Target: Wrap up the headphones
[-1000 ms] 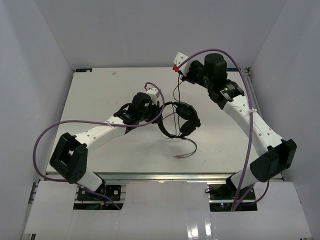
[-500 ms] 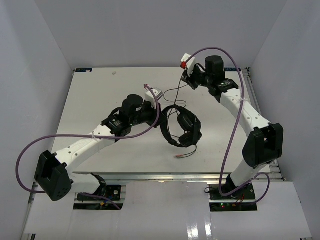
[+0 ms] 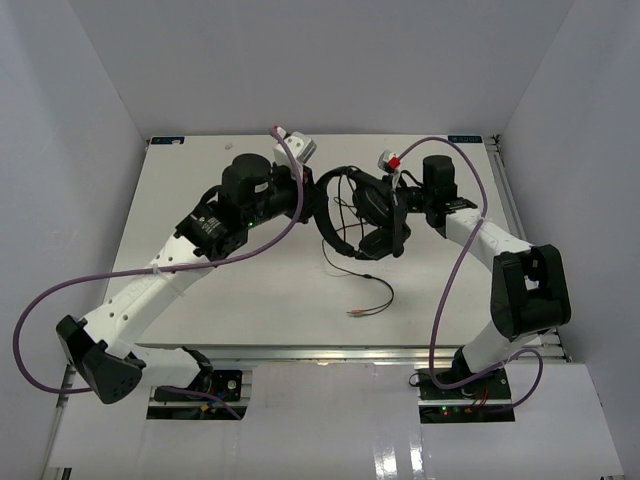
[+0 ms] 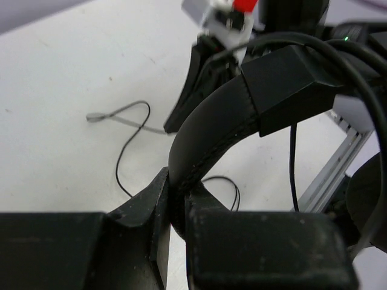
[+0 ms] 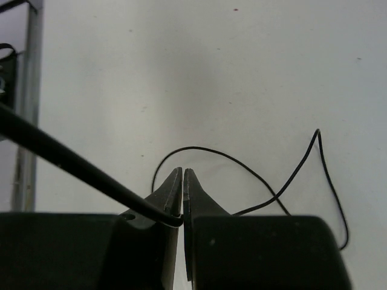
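The left end effector (image 4: 175,202) is clamped on the headphones (image 3: 375,205) headband, off the worktop (image 3: 200,290). The right end effector (image 5: 182,196) pinches the cord (image 5: 91,170) (earcups partly hide it from your overhead view).

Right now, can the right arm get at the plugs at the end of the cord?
Probably yes for the path: the plugs lie uncovered on the table, but the right gripper is shut on the cord.

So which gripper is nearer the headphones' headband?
Left. The left gripper has its jaws shut on the headband; the right gripper sits beside the earcups, jaws pinching the cord.
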Robot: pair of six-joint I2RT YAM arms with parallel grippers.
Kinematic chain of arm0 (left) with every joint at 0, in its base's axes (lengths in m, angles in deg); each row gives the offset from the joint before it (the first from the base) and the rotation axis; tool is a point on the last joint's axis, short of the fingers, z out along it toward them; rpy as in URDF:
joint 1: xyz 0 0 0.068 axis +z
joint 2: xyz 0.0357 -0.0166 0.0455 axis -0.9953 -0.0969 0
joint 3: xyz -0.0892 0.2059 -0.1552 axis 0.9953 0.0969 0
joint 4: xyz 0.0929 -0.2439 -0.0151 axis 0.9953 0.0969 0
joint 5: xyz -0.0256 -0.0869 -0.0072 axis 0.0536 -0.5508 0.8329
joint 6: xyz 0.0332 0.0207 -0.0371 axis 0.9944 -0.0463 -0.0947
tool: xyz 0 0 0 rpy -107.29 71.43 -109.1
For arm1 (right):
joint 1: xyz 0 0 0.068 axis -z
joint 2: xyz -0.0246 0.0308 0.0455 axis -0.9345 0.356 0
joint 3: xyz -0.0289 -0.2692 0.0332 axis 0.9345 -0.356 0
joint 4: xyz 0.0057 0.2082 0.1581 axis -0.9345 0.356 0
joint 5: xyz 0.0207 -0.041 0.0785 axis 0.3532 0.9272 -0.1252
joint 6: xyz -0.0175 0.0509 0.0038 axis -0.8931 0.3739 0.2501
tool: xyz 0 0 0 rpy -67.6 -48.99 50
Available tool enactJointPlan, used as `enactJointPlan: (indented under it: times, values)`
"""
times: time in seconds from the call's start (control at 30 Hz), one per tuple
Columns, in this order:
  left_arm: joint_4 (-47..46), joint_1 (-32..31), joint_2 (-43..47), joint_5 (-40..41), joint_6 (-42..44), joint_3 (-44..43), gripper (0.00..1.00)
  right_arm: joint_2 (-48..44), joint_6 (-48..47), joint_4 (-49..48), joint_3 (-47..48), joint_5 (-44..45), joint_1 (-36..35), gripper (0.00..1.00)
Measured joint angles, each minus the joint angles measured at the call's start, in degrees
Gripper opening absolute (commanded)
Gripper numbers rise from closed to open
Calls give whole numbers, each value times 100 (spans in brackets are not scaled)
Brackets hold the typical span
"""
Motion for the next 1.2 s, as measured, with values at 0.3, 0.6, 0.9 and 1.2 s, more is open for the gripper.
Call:
enactJointPlan:
  times: [0.3,0.6,0.9,1.2]
  values:
    - [754,0,-385,499,0,-1464,0,259,1766,-2216,-548,-1138,-64,8]
    - [1438,0,-1322,1245,-474,-2583,0,1176,4583,-5505,-1073,-1382,-390,9]
    - [2105,-4,-2093,1839,-797,-4242,0,2520,7159,-6652,-468,-1226,-890,25]
    - [2301,78,-2157,2533,-829,-5057,0,1854,6276,-6675,-1295,-853,-1466,20]
